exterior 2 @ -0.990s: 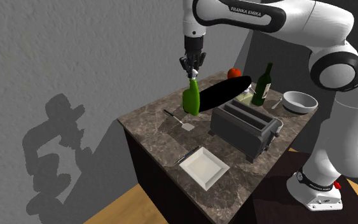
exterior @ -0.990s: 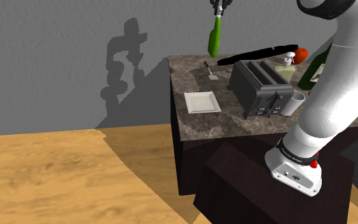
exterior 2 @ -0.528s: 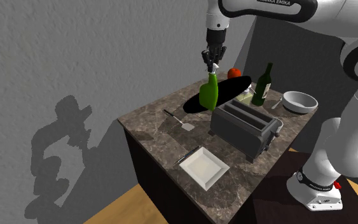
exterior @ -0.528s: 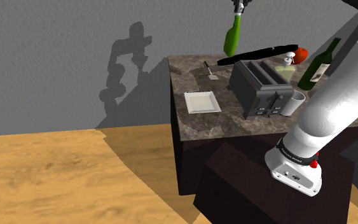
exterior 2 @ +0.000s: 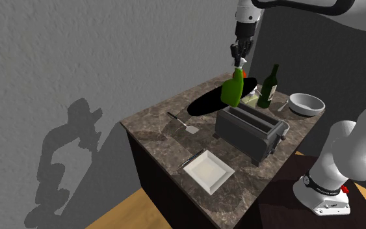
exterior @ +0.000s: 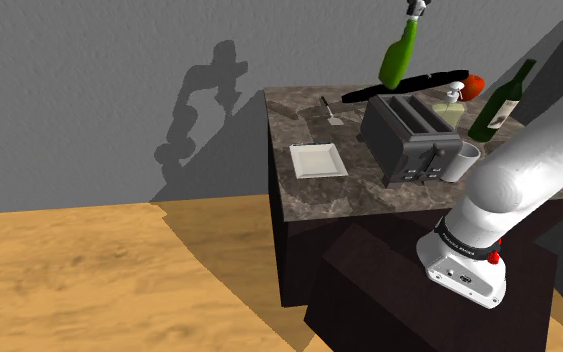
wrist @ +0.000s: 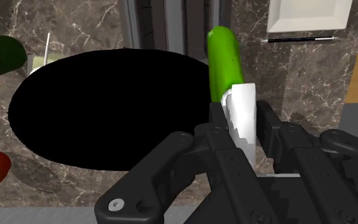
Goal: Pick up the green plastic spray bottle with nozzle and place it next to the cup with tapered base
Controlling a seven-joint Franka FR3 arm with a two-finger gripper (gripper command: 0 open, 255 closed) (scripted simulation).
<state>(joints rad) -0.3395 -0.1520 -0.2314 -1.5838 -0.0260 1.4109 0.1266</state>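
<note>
**Hand and load in mid-carry, read outward from the wrist camera.** Nearest, the jaws [wrist: 241, 127] are closed tight on the white nozzle [wrist: 240, 102] of the bottle [wrist: 223, 60], with no gap showing on either side. The green body hangs below the grip at a slant, aloft and touching nothing. Under it stand the toaster [exterior 2: 249, 130] and a flat black oval [wrist: 107, 108] on the desk [exterior 2: 155, 140]. Farther off, just beside the toaster's near end in the shoulder view, is the pale cup [exterior: 463, 160] that I take for the target. A wine bottle [exterior: 499, 103] and a bowl [exterior 2: 306, 103] stand beyond it.

I judge the step to be the carry toward the cup. To do it well, I would hold this height until the bottle's base has passed the toaster, since the body reaches well below the hand. The grip is on the nozzle alone, so the body may swing. I would therefore travel slowly and without sudden turns. I would come down over bare desk just beside the cup, let the base settle flat, and only then part the jaws.
</note>
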